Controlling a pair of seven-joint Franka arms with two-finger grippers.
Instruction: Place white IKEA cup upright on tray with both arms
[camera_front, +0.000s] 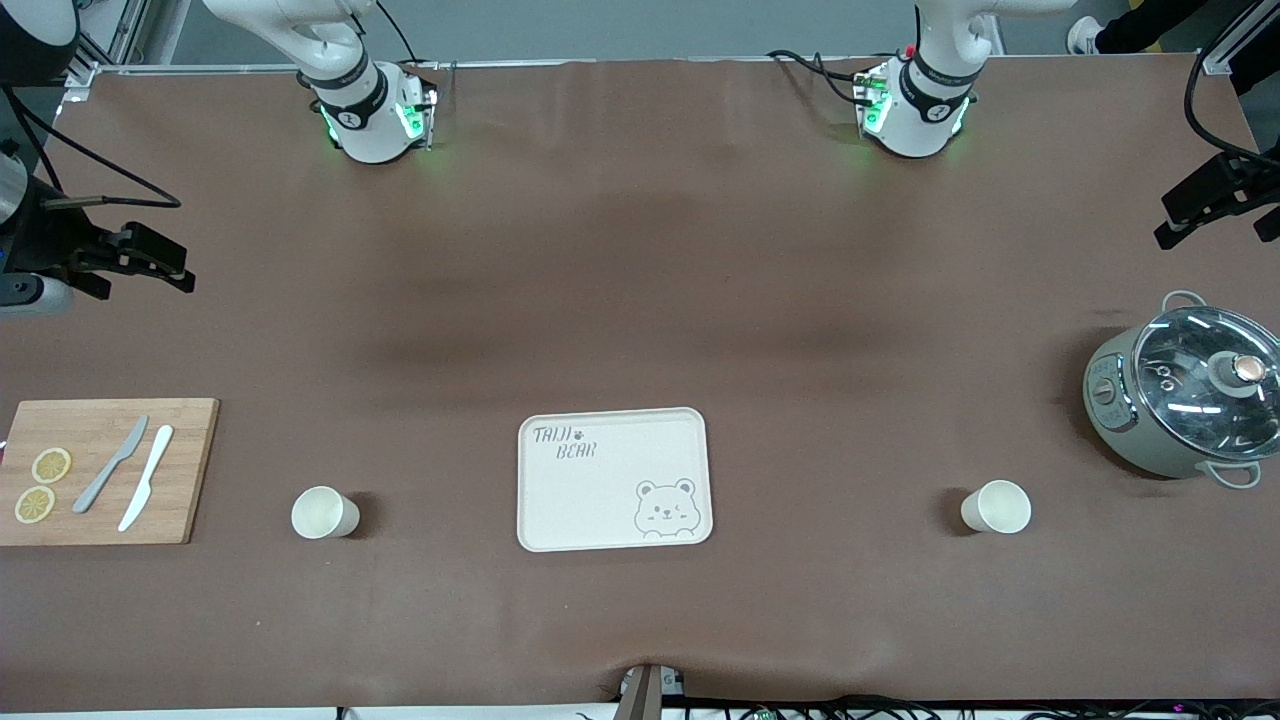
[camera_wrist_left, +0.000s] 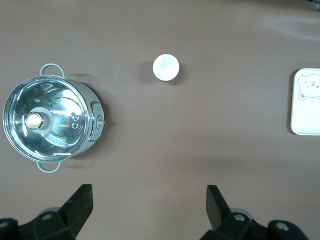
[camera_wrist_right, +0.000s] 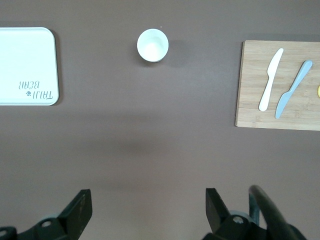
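Observation:
Two white cups stand upright on the brown table. One cup (camera_front: 324, 512) is between the cutting board and the cream "TAIJI BEAR" tray (camera_front: 590, 500); it shows in the right wrist view (camera_wrist_right: 152, 45) with the tray (camera_wrist_right: 25, 55). The other cup (camera_front: 997, 506) stands between the tray and the pot; it shows in the left wrist view (camera_wrist_left: 166, 67) with the tray's edge (camera_wrist_left: 300, 120). My right gripper (camera_front: 180, 272) is open and empty, high over bare table at the right arm's end (camera_wrist_right: 148, 202). My left gripper (camera_front: 1168, 225) is open and empty, high over the left arm's end (camera_wrist_left: 149, 200).
A wooden cutting board (camera_front: 180, 470) with a grey knife (camera_front: 110, 465), a white knife (camera_front: 146, 477) and lemon slices (camera_front: 50, 465) lies at the right arm's end. A grey-green pot with a glass lid (camera_front: 1185, 390) stands at the left arm's end.

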